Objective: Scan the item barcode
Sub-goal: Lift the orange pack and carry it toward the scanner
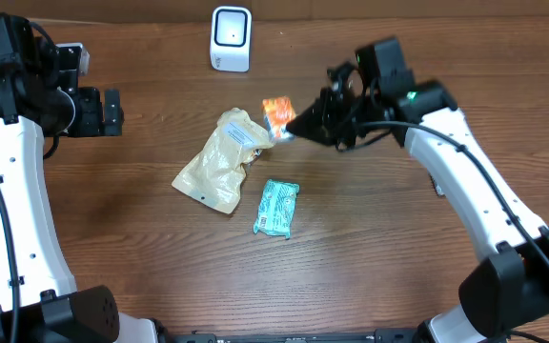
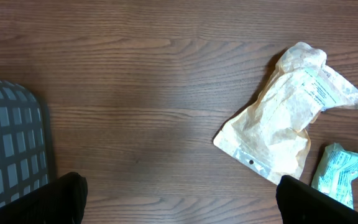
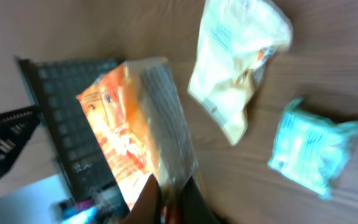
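We take the white scanner (image 1: 231, 38), standing at the far edge of the worktop (image 1: 141, 248), as our mark for placing everything else.

The right claw (image 1: 292, 129) is clenched on the orange packet (image 1: 276, 114), the item to be scanned. It pinches one edge and holds the packet off the wood, a little to the right of the scanner and nearer the robot. In the right wrist view we see an orange printed face with a small round mark and a pale panel of fine lines beside it. The view is too blurred for us to read any of it.

The tan pouch (image 1: 225, 157) lies crumpled on the worktop, nearer the robot than the scanner. It carries a white label with lines of small print that we cannot make out. The teal packet (image 1: 276, 207) lies nearer the robot again and slightly to the right, with pale lettering too fine to read.

The left claw (image 1: 112, 112) hangs well to the left of the scanner, released and wide, with nothing between its fingers. Under it we see bare wood and the corner of a grey gridded surface (image 2: 8, 149)
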